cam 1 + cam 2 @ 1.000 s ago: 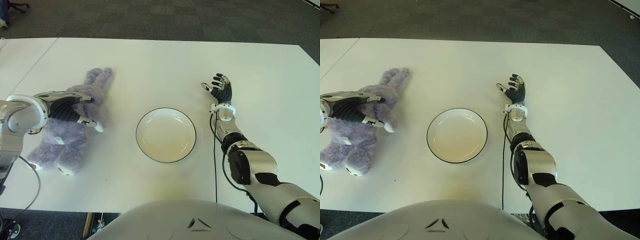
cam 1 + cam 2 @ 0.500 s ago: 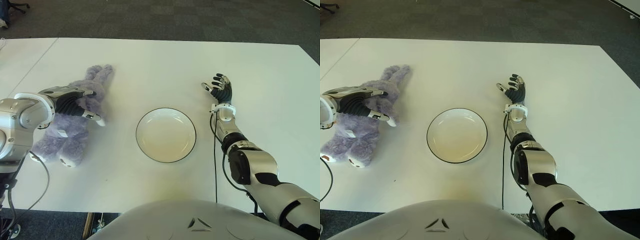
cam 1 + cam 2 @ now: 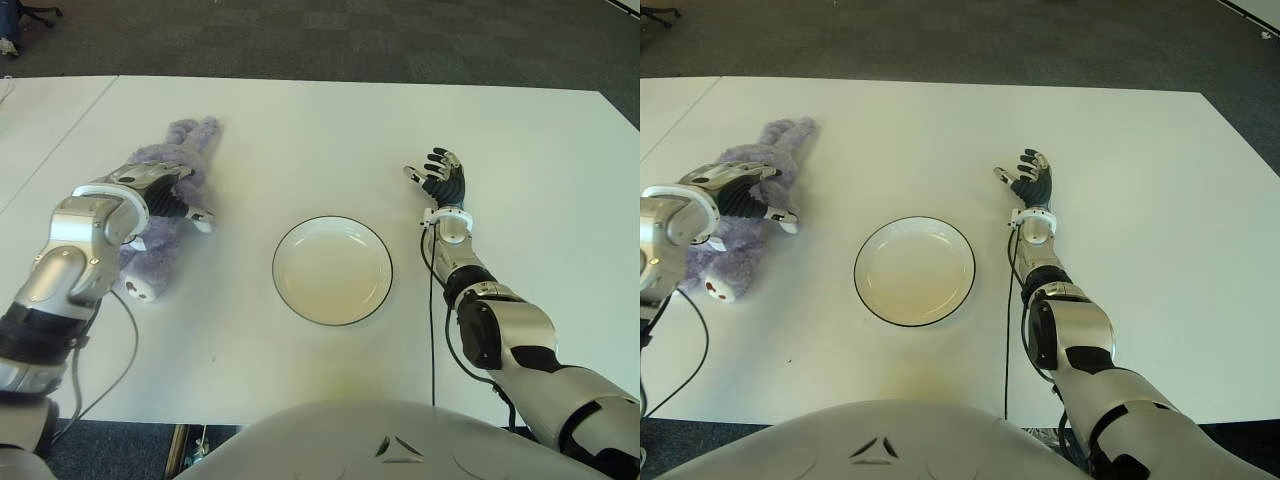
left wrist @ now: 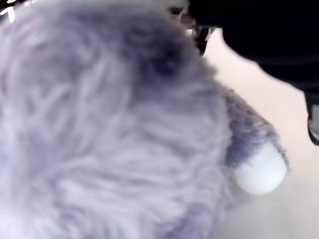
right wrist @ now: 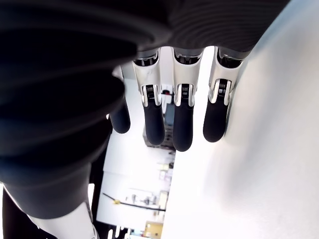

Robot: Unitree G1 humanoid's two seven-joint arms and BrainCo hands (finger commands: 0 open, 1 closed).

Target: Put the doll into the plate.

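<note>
1. The left hand (image 3: 160, 195) clasps the purple plush doll (image 3: 150, 215) on the table (image 3: 300, 130), left of the empty plate (image 3: 332, 270), ready to lift it.
2. The right hand (image 3: 437, 178) shows right of the plate, fingers spread, holding nothing.
</note>
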